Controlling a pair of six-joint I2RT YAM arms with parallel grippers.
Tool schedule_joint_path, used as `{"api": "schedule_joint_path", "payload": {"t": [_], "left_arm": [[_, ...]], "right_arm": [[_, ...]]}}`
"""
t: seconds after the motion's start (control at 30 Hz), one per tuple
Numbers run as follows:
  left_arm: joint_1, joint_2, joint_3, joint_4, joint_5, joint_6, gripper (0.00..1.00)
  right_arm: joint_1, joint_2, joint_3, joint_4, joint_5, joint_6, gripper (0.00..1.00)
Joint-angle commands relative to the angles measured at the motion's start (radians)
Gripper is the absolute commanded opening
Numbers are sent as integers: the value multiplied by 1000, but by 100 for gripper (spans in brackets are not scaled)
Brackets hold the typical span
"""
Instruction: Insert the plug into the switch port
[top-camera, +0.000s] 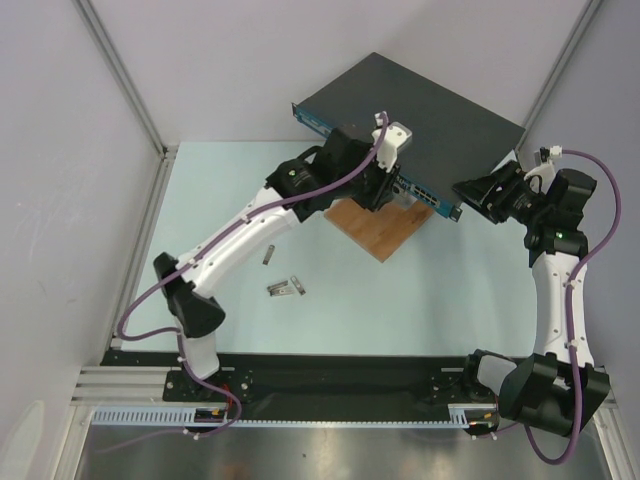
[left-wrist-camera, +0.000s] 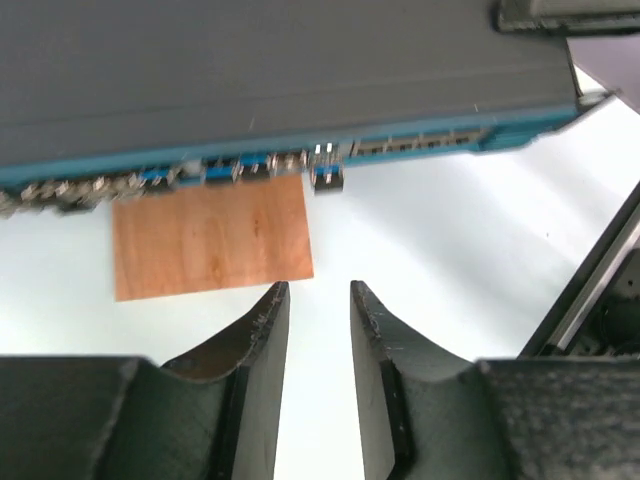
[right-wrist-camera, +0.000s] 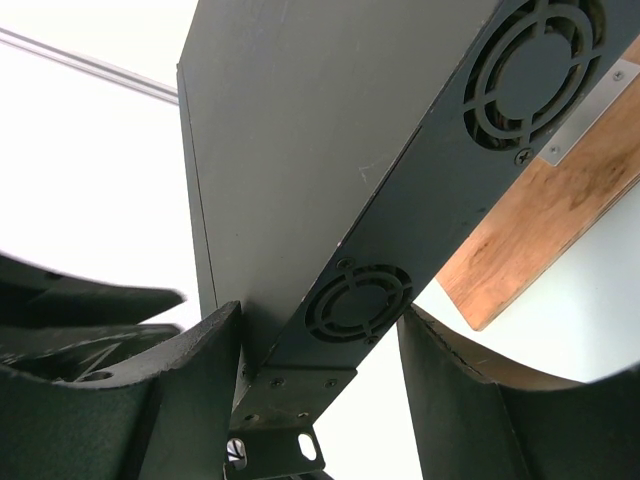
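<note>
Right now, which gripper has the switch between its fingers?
The right gripper: its fingers grip the end of the switch. The left gripper is open and empty, facing the blue front strip.

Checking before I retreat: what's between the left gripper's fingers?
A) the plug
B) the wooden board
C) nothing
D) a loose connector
C: in the left wrist view the left gripper stands open, only table between its fingers, short of the switch.

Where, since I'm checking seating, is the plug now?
Left wrist view, centre: the plug sticks out of the switch's blue front strip, by the wooden board's right corner.
</note>
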Motion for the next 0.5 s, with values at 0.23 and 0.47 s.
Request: {"api": "schedule_joint_path", "payload": {"t": [0.23,0.47], "left_arm": [[7,-47,-10,44,63,30,17],[7,24,55,46,84,7,4]], "right_arm": [[65,47,16,114,-71,-51,0],[68,44,8,116,-71,-42,0]]}}
